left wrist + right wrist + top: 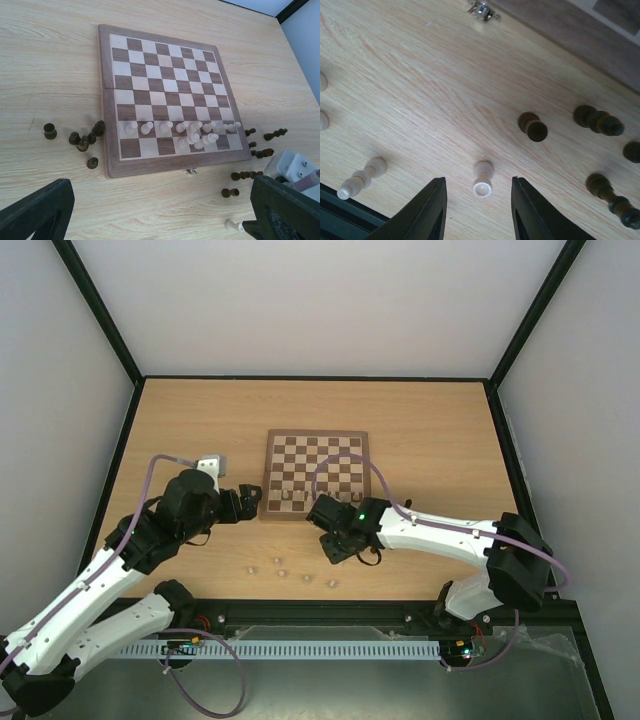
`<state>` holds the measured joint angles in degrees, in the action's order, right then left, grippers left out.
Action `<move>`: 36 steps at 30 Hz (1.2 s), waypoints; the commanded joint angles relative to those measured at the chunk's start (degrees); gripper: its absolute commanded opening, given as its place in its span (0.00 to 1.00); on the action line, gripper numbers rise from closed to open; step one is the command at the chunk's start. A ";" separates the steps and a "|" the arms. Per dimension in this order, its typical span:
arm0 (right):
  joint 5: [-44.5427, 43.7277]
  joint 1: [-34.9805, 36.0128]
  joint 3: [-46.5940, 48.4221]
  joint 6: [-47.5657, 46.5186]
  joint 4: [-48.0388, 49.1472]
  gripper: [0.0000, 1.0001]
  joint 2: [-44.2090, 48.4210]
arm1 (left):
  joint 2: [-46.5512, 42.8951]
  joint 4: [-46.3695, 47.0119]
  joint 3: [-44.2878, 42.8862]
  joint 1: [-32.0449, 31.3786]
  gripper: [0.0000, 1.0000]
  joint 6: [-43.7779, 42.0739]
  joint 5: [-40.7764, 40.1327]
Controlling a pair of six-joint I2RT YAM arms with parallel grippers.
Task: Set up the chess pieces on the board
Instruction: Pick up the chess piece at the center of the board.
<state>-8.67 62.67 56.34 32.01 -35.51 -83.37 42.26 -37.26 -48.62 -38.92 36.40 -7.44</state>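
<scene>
**Right arm lines up on a loose pale pawn**

The right gripper (478,183) hangs low over the table with its jaws apart. A pale pawn (482,178) sits between them, with daylight on either side, so nothing is gripped. It looks to be standing upright, though that's hard to call. The job now is to centre up, as the pawn sits a shade nearer the right finger. Then squeeze gently on the body, because a piece this small and round could easily squirt out. A dark pawn (532,126) nearby wants a clean, straight lift. The left gripper (162,200) is wide open, holding nothing, short of the board (108,100). Pale pieces (180,127) crowd the board's near rows, some bunched together, so aim for a free square.
</scene>
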 commanded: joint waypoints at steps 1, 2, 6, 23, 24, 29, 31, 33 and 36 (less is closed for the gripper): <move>1.33 1.44 -1.00 1.15 0.54 0.36 -2.07 | -0.08 1.42 0.96 0.24 0.99 -0.48 0.84; 1.44 1.62 -1.12 1.25 0.57 0.35 -2.63 | -0.14 1.40 1.06 0.23 1.00 -0.51 0.84; 1.46 1.96 -1.57 1.80 0.78 0.31 -4.62 | -0.18 1.65 1.50 0.20 0.99 -0.52 0.92; 0.21 2.08 -3.16 2.82 0.72 0.25 -8.44 | 0.17 2.28 2.03 0.24 0.99 -0.69 1.11; 0.34 2.13 -3.34 2.85 0.80 0.25 -8.42 | 0.15 2.28 1.97 0.24 1.00 -0.67 1.11; 0.84 2.11 -3.63 2.86 0.69 0.22 -8.54 | 0.35 2.36 2.06 0.24 1.00 -0.69 1.11; 0.91 2.11 -3.73 2.80 0.63 0.21 -8.43 | 0.45 2.36 2.02 0.24 1.00 -0.69 1.16; 0.84 2.07 -3.73 2.86 0.49 0.17 -8.17 | 0.37 2.37 2.11 0.24 1.00 -0.63 1.16; 0.37 2.09 -3.30 2.95 0.03 0.13 -7.57 | 0.50 2.45 2.06 0.23 0.99 -0.69 1.20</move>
<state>-7.77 64.29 53.49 34.02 -33.08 -91.31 42.57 -35.48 -47.48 -38.92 36.38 -6.70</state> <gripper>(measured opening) 0.157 0.994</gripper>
